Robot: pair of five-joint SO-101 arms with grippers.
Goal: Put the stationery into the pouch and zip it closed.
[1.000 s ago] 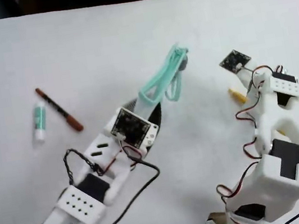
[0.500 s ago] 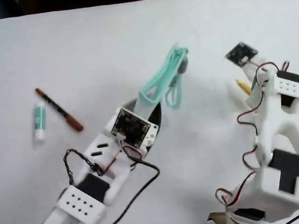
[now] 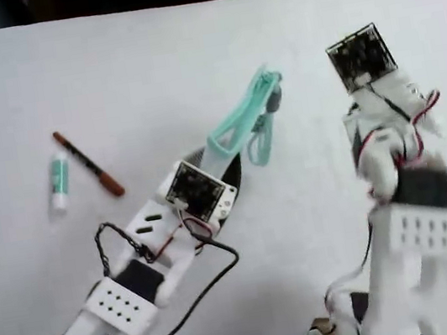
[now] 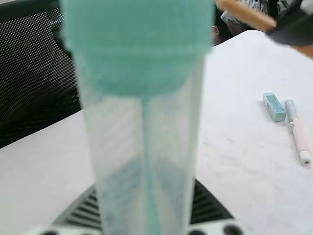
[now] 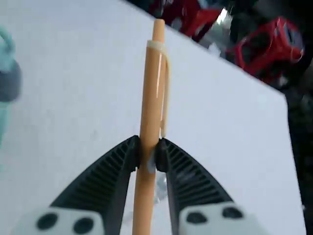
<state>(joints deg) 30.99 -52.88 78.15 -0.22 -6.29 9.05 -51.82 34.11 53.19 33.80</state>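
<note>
We note right jaws clamped on orange pen (image 5: 151, 98), pen projecting past tips; left jaws gripping teal pouch (image 4: 139, 63).

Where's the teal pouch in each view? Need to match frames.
High view: teal pouch mid-table, rising from the left gripper.
Left wrist view: pouch close up, straight ahead of the camera.
Right wrist view: teal sliver at the frame edge, apart from the orange pen.
Shared landmark: the orange pen, also in the left wrist view.
</note>
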